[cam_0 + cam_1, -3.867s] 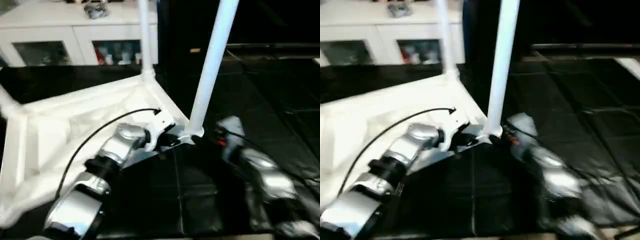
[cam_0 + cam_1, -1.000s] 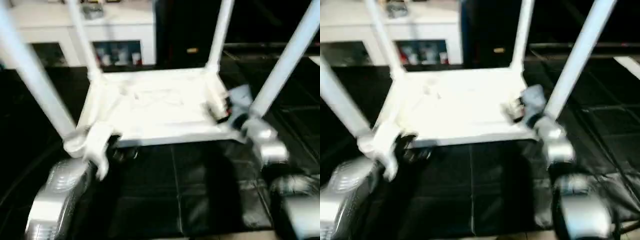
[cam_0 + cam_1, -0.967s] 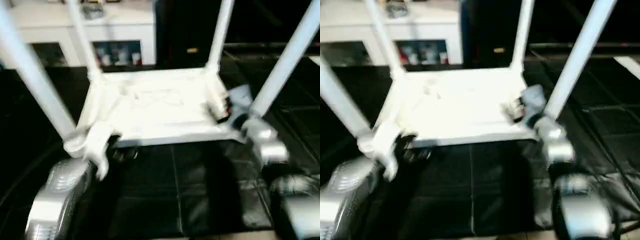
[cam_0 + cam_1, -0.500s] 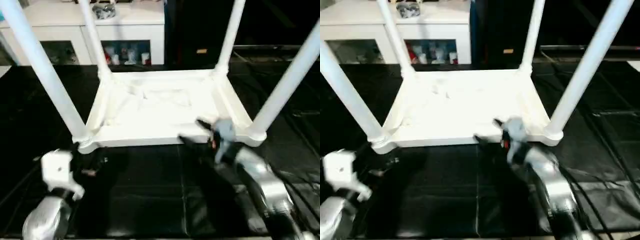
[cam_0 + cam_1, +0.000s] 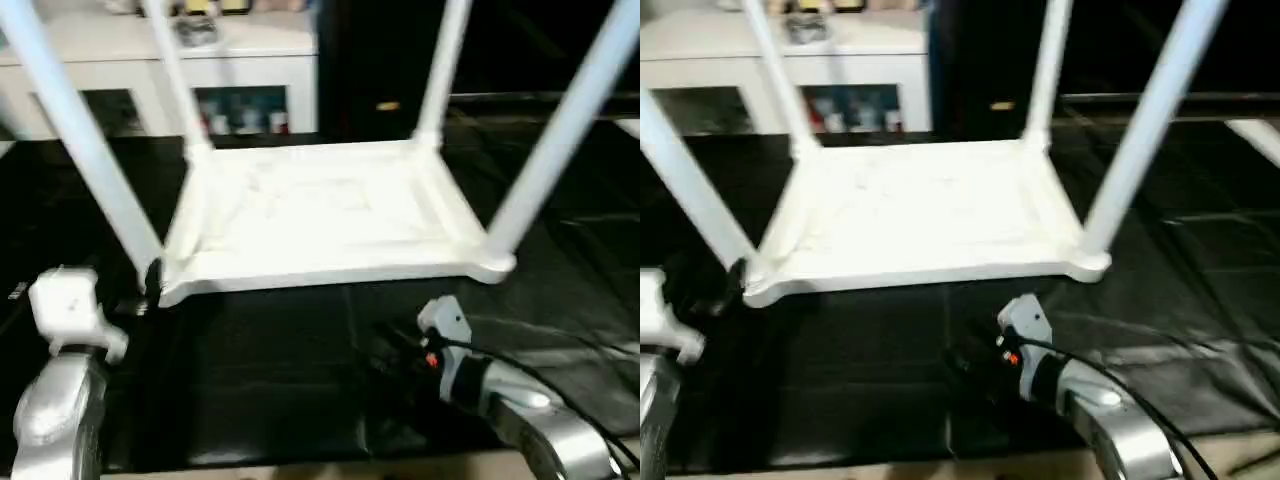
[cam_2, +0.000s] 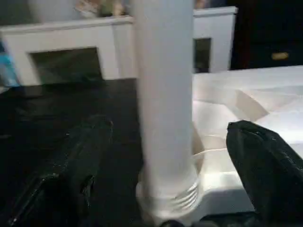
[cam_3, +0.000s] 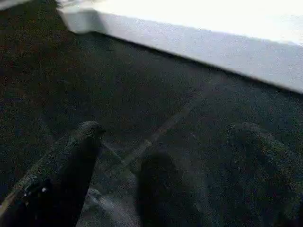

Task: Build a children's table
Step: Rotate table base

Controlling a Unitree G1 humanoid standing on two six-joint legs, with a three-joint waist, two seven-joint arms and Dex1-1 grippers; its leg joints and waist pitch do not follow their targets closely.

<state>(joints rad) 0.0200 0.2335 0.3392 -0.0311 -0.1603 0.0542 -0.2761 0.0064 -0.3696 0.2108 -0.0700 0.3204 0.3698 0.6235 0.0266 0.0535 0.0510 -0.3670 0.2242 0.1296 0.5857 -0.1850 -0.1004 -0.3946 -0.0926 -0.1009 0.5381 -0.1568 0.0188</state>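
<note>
Your left gripper [image 6: 165, 189] stands spread, its fingers flanking the near-left leg [image 6: 164, 104] without touching. That leg rises upright from its corner socket in the inverted table top [image 5: 320, 215] on the black floor [image 5: 300, 380]. Your right gripper [image 7: 165, 170], also spread, hovers just before the top's near edge.

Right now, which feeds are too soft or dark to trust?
Both eye views are motion-smeared and the tabletop glares out its ribs; left wrist view shows the leg soft but readable; right wrist view is dim, grainy black floor.
</note>
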